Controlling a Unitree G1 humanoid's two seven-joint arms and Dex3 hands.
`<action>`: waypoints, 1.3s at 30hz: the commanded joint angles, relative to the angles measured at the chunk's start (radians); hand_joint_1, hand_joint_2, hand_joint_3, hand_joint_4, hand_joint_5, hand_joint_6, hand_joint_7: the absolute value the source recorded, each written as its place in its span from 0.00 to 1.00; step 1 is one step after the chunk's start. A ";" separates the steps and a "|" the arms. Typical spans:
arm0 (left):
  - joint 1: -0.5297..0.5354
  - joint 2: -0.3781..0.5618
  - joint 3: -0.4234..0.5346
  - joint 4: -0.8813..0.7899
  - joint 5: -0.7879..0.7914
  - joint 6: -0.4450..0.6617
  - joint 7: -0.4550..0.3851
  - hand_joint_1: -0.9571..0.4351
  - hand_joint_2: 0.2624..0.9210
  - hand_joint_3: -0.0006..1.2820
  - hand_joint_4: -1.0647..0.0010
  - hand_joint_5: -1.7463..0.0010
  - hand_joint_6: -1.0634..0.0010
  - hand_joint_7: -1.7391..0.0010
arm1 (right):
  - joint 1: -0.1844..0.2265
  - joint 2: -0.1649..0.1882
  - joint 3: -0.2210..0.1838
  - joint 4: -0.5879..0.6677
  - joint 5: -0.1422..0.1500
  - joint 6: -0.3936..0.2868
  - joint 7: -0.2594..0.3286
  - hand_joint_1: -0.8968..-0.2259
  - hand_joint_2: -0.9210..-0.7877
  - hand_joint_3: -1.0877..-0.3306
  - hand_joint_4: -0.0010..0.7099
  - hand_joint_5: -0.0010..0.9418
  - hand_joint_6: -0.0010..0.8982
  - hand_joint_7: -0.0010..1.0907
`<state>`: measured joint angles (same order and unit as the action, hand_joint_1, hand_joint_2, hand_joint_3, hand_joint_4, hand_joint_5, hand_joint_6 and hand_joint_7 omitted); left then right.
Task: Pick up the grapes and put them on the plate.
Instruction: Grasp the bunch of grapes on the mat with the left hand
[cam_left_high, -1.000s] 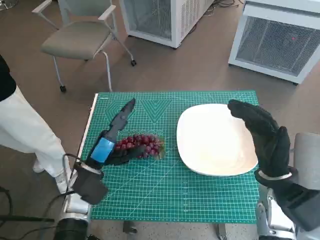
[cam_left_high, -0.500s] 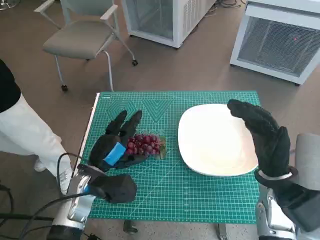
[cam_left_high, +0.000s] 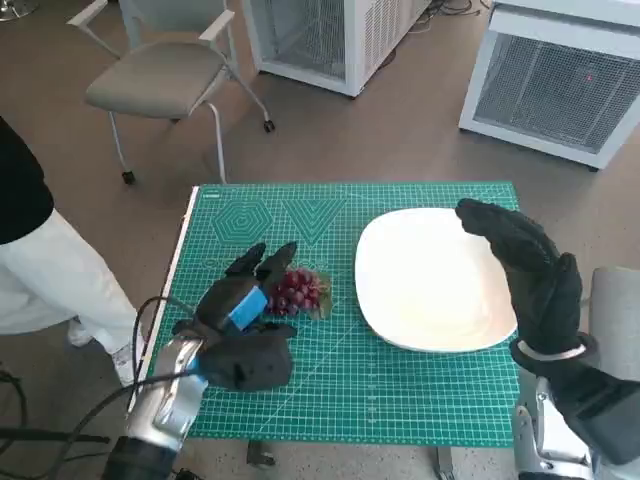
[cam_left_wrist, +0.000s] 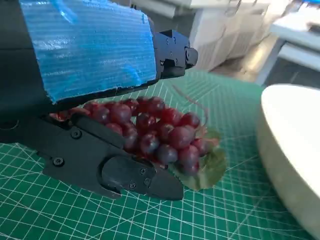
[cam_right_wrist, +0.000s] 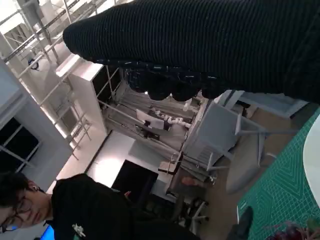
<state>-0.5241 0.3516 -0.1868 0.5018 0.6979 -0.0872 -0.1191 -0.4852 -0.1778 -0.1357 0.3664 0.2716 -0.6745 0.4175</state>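
**Left hand over grapes, right hand raised at plate**

Tabletop (cam_left_high: 440, 400) carries a green cutting mat (cam_left_high: 300, 385) across it. White plate (cam_left_high: 425, 285) sits on the mat's right half. My right hand (cam_left_high: 525, 270) is raised at the plate's right edge, fingers apart and slightly curved, holding nothing. My left hand (cam_left_high: 240, 305) lies over the left side of the grapes (cam_left_high: 297, 290), fingers spread around the bunch; I cannot tell whether it grips them. Grapes rest on the mat with a leaf (cam_left_wrist: 207, 170), left of the plate and apart from it. A person (cam_left_high: 40, 260) stands at far left.
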 joint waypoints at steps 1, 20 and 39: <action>-0.078 -0.006 -0.037 0.104 -0.014 0.013 0.008 0.35 0.80 0.00 1.00 1.00 0.88 0.99 | 0.027 -0.002 -0.003 0.002 0.001 0.012 0.004 0.43 0.00 0.45 0.47 0.00 0.00 0.64; -0.309 -0.062 -0.161 0.479 -0.007 0.065 0.112 0.40 0.77 0.00 1.00 1.00 0.86 0.99 | 0.036 0.001 -0.002 -0.005 0.003 0.014 0.003 0.44 0.00 0.45 0.47 0.00 0.00 0.64; -0.400 -0.098 -0.257 0.666 0.009 0.069 0.179 0.44 0.78 0.00 0.95 0.99 0.80 0.98 | 0.041 0.002 0.001 -0.015 -0.008 0.024 -0.007 0.45 0.00 0.45 0.47 0.00 0.00 0.64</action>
<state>-0.9036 0.2573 -0.4325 1.1426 0.7053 -0.0202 0.0442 -0.4665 -0.1764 -0.1353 0.3521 0.2701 -0.6689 0.4162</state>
